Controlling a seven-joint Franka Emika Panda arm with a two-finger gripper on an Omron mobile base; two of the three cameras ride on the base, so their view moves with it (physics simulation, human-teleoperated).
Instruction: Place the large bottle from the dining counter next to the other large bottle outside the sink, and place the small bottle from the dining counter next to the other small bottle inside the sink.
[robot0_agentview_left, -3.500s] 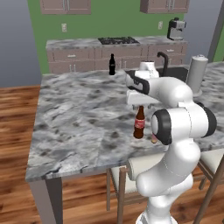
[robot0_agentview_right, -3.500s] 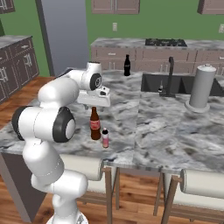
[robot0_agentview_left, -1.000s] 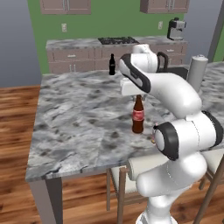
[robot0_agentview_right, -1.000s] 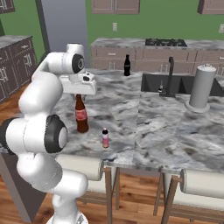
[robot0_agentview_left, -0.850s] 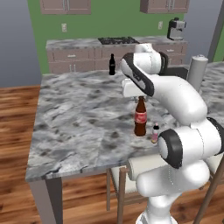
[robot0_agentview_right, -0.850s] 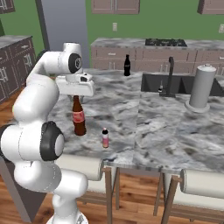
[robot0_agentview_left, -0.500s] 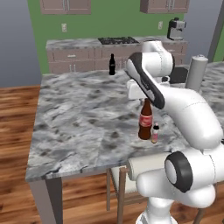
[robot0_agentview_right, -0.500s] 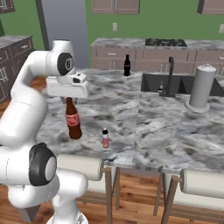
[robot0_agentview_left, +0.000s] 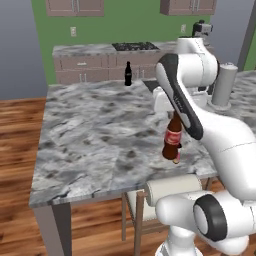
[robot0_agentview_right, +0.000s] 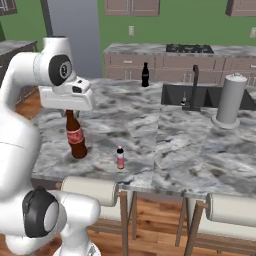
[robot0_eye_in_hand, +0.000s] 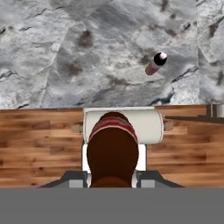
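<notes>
The gripper (robot0_agentview_right: 70, 111) is clamped on the neck of the large bottle (robot0_agentview_right: 76, 136), holding it upright above the dining counter (robot0_agentview_right: 150, 130), the small bottle (robot0_agentview_right: 120, 157) standing nearby.

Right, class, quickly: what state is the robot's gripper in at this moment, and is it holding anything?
Gripper: closed on the neck of the large bottle, holding it above the dining counter.
</notes>
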